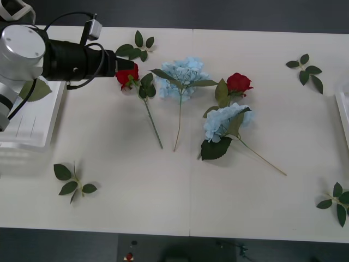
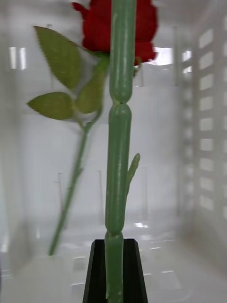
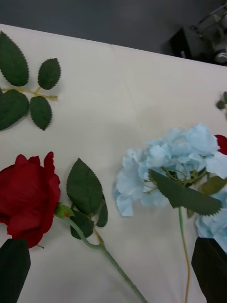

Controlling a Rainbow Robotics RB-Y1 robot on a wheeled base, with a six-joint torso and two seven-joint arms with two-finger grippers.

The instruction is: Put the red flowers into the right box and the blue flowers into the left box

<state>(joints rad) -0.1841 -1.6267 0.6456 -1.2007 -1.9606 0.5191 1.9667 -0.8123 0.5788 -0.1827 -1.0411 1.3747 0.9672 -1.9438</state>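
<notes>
- The left box [image 1: 27,128], a large white plastic basket with a rounded rim, sits at the desk's [image 1: 163,185] left edge; what it holds cannot be told, as the left arm crosses above it.
- The right box [image 1: 343,112], white, shows as a sliver at the desk's right edge. In the right wrist view its slotted white walls [image 2: 203,123] surround one artificial deep-red rose [image 2: 101,28] with green leaves.
- The right end effector [image 2: 115,270], black-fingered, is clamped on a thick green stem [image 2: 118,156] above that box.
- The left end effector [image 3: 113,270] spreads wide above the desk, one black finger [image 3: 14,270] beside a red rose [image 1: 126,76] lying left of centre.
- Two pale sky-blue hydrangea heads [image 1: 182,76] [image 1: 223,123] lie mid-desk; another red rose [image 1: 238,83] lies by the right one, toward the far side.
- Loose green leaf sprigs [image 1: 73,180] are scattered near the corners.
</notes>
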